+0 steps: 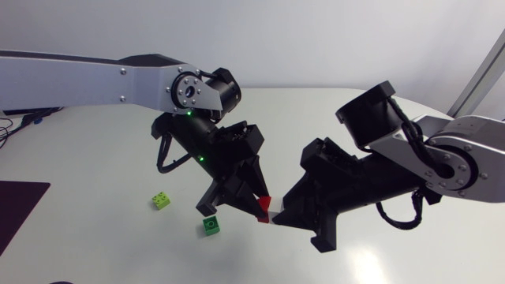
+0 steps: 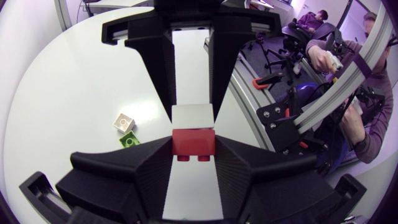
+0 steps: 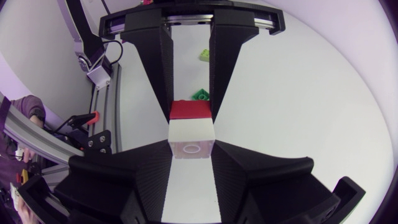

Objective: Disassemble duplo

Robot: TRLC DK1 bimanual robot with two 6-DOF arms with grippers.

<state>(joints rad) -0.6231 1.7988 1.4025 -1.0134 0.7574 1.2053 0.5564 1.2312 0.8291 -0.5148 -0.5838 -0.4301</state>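
Lower centre, head view: left end effector (image 1: pixel 257 203) clamps the red brick (image 1: pixel 263 206); right end effector (image 1: pixel 281 214) clamps the joined white brick (image 3: pixel 191 138).

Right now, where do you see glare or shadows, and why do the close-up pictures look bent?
Head view: bright glare patch on the table close to the right hand; faint shadows beside the lime brick and green brick. Both wrist views: the fisheye lens bows the table's edge.

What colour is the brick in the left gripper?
Red. The brick shows best in the left wrist view, clamped in the left gripper.
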